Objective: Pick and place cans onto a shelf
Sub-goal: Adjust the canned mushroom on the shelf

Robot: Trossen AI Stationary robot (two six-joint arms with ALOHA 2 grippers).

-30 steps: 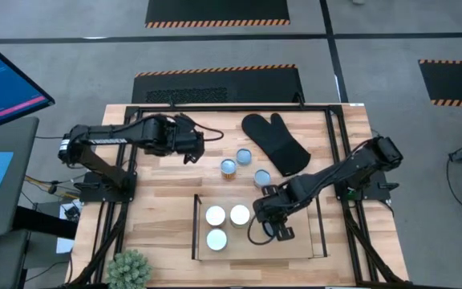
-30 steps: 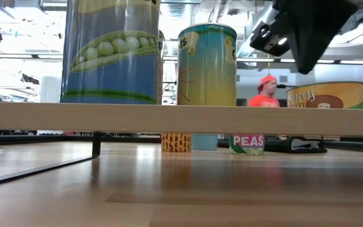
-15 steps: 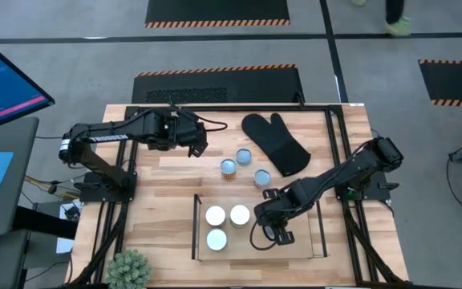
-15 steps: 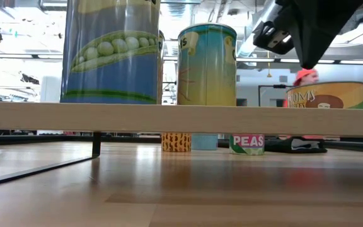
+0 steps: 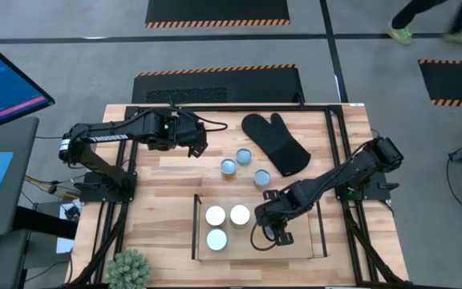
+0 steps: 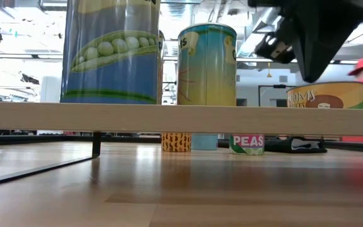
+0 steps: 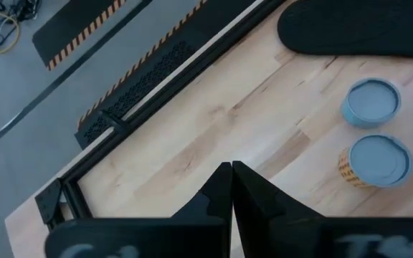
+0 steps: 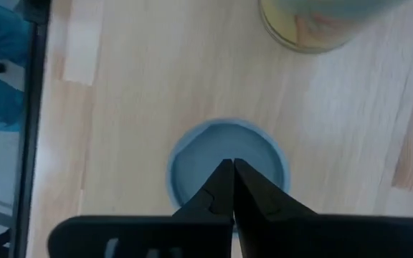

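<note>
Shifted right gripper [image 5: 273, 234] (jaws closed) hovers over upright can [image 8: 227, 166].

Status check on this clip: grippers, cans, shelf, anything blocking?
Right gripper shut, empty, above can on shelf. Left gripper shut, waiting at table's far left. Three cans on the table by the mitt. No obstruction seen.
</note>
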